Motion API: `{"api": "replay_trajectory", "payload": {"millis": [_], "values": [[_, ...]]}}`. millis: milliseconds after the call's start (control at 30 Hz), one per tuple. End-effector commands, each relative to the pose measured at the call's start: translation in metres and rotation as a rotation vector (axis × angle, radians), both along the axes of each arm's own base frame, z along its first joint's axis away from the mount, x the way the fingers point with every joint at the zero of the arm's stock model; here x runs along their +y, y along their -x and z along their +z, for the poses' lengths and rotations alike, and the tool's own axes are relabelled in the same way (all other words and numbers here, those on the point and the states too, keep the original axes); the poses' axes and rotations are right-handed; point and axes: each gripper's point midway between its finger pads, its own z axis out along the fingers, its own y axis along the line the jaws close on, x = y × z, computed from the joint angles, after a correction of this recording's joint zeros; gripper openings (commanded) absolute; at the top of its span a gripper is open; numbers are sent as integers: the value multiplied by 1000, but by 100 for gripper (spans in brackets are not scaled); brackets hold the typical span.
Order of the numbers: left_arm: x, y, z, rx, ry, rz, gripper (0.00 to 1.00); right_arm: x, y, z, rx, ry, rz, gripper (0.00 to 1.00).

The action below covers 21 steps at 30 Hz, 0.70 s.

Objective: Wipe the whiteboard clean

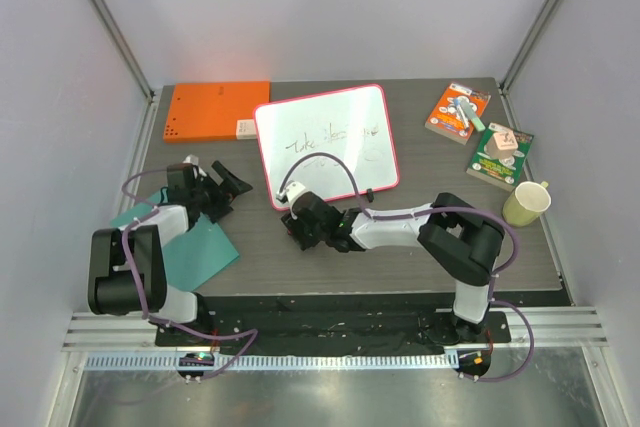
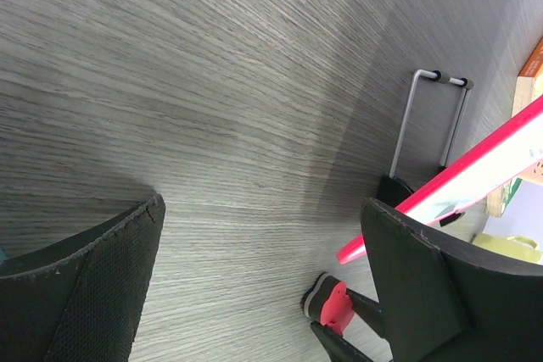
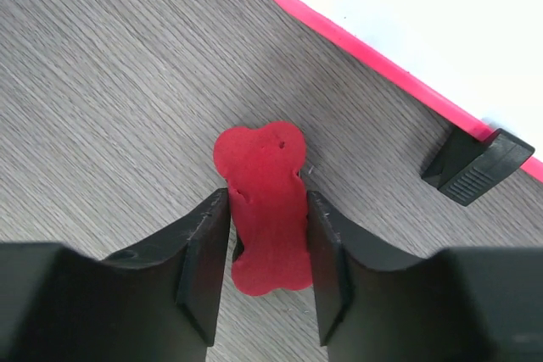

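Note:
The whiteboard [image 1: 325, 142] with a pink-red rim and dark handwriting stands propped at the back middle of the table. It also shows in the right wrist view [image 3: 424, 14] and its rim in the left wrist view [image 2: 475, 171]. My right gripper [image 1: 296, 219] [image 3: 265, 218] is closing on a red bone-shaped eraser [image 3: 259, 184], low over the table just in front of the board's near left corner. The eraser also shows in the left wrist view [image 2: 337, 307]. My left gripper [image 1: 232, 192] [image 2: 263, 294] is open and empty, left of the board.
An orange board [image 1: 218, 111] lies at the back left, with a small white box [image 1: 246, 128] beside it. A teal sheet [image 1: 195, 247] lies under the left arm. Two packs [image 1: 458, 109] [image 1: 499, 155] and a yellow-green mug [image 1: 525, 203] are on the right. The board's black foot [image 3: 475, 163] rests near the eraser.

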Motion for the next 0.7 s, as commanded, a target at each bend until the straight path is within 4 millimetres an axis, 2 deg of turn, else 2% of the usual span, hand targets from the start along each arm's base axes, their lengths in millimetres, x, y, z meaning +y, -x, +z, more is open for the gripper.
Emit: {"api": "replay_trajectory", "payload": {"millis": [0, 100, 300, 367, 433, 467, 533, 600, 633, 667], "values": [[-1, -4, 3, 7, -3, -4, 96, 6, -9, 13, -37, -31, -21, 38], [-2, -5, 7, -4, 0, -6, 96, 4, -9, 14, -34, -37, -32, 23], [-7, -20, 29, -106, -10, -24, 98, 3, -12, 27, -40, -69, -45, 15], [-8, -29, 40, -150, -7, -32, 100, -5, -20, 30, -51, -62, -75, 15], [-13, -40, 54, -210, 14, -45, 100, -10, -26, 47, -52, -102, -89, 15], [-13, -46, 61, -241, 25, -42, 100, -19, -37, 55, -52, -125, -117, 15], [-17, -63, 81, -321, 45, -46, 100, -23, -43, 83, -52, -217, -121, 15], [-19, -73, 86, -353, 58, -59, 100, -36, -59, 104, -66, -275, -158, 15], [-22, -83, 99, -407, 66, -81, 100, -40, -63, 124, -90, -315, -166, 15], [-23, -87, 102, -419, 71, -89, 100, -44, -67, 136, -108, -330, -176, 15]]}}
